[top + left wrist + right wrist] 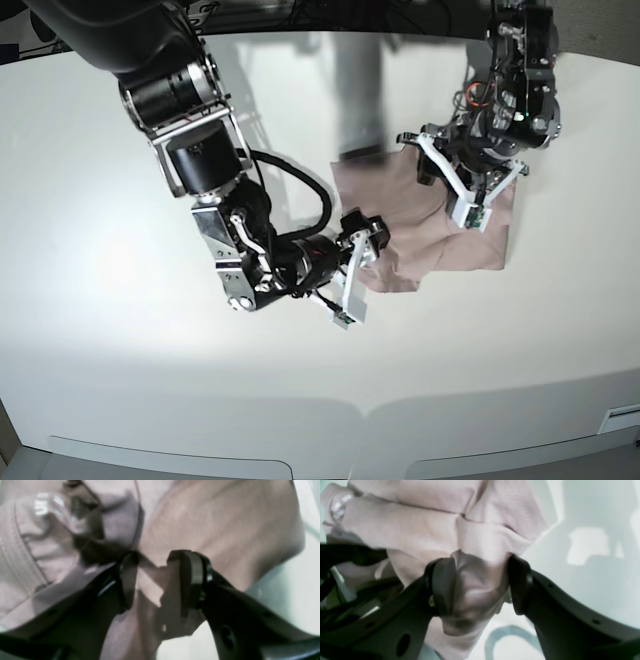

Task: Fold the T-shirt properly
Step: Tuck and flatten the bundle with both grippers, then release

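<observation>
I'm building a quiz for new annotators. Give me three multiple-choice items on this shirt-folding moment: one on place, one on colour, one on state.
1. Where does the T-shirt lie?
A. hanging off the table's edge
B. on the white table, between the two arms
C. in a basket

2. What colour is the shirt?
A. navy
B. green
C. dusty pink

3. What is between the right gripper's jaws?
A. bunched shirt cloth
B. nothing
C. a hanger

Answers: 1 B, the base view shows it flat on the tabletop; 2 C, pink in all views; 3 B, the right wrist view shows the jaws part open above the cloth.
</observation>
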Tool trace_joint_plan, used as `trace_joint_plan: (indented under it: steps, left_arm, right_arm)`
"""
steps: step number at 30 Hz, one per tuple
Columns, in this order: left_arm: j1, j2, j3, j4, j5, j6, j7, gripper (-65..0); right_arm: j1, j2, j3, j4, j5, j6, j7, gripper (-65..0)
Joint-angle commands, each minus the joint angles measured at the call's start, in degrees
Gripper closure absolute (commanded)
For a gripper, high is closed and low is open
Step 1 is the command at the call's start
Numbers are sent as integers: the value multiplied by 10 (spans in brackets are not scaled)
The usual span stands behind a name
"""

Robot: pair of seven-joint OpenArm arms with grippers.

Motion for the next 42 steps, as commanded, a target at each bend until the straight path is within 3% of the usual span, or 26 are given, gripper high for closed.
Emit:
trace_joint_plan:
  steps: [1, 11, 16, 23, 33, 42]
  left_arm:
    - [-10, -2, 0, -15, 3, 3, 8, -281]
    - [-49, -30, 0, -38, 3, 3, 0, -281]
    - [-57, -39, 0, -38, 3, 3, -7, -281]
    - [-62, -44, 0, -38, 14, -2, -19, -281]
    - [-63, -117, 0, -38, -5, -7, -32, -281]
    - [-64, -118, 0, -38, -8, -8, -32, -281]
  right_arm:
    - [9, 2, 0, 15, -2, 5, -10, -341]
    - [-42, 47, -6, 81, 0, 5, -14, -341]
    - [-78, 62, -58, 112, 1, 5, -14, -341]
    - [-141, 63, -118, 199, 1, 5, -19, -341]
    - [-210, 74, -116, 285, 1, 5, -34, -341]
    - [-237, 74, -110, 349, 0, 5, -43, -341]
